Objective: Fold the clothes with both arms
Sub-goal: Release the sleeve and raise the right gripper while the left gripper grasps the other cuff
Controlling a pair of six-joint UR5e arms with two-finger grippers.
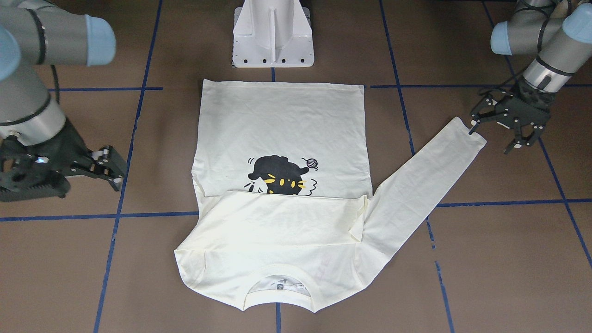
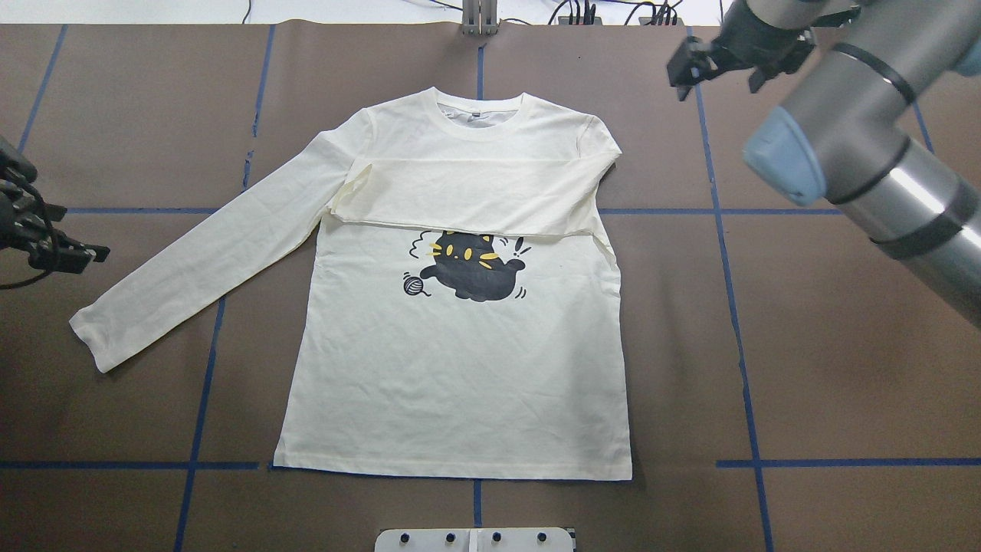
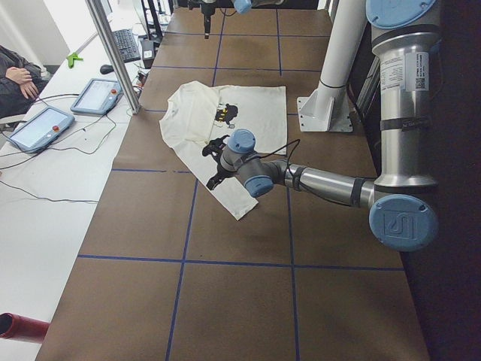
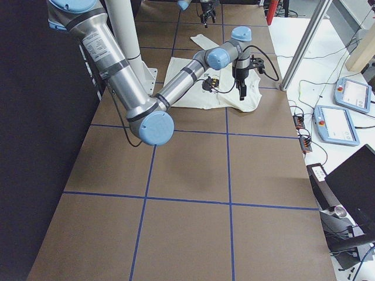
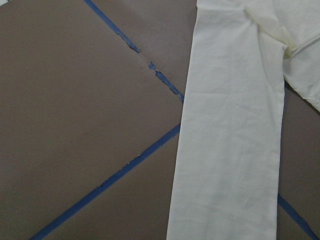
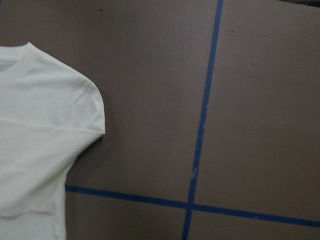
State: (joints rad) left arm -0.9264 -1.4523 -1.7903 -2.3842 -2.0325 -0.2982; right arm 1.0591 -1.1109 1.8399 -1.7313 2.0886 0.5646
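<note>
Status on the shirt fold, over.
Left gripper open by the outstretched sleeve; right gripper open, clear. T-shirt flat, other sleeve folded across chest. Nothing blocking.

No wording reads outright. On the left arm, far back from the left gripper, a big blue joint cap bears an embossed square logo whose letters are unclear. Above it, a white printed label wraps the upright tube, too small to read. The right arm carries a similar sticker, equally far back from the right gripper. On the T-shirt, well apart from the left gripper, faint pinkish lettering shows through the folded cloth, illegible. A dark neck tag inside the collar is unreadable.
</note>
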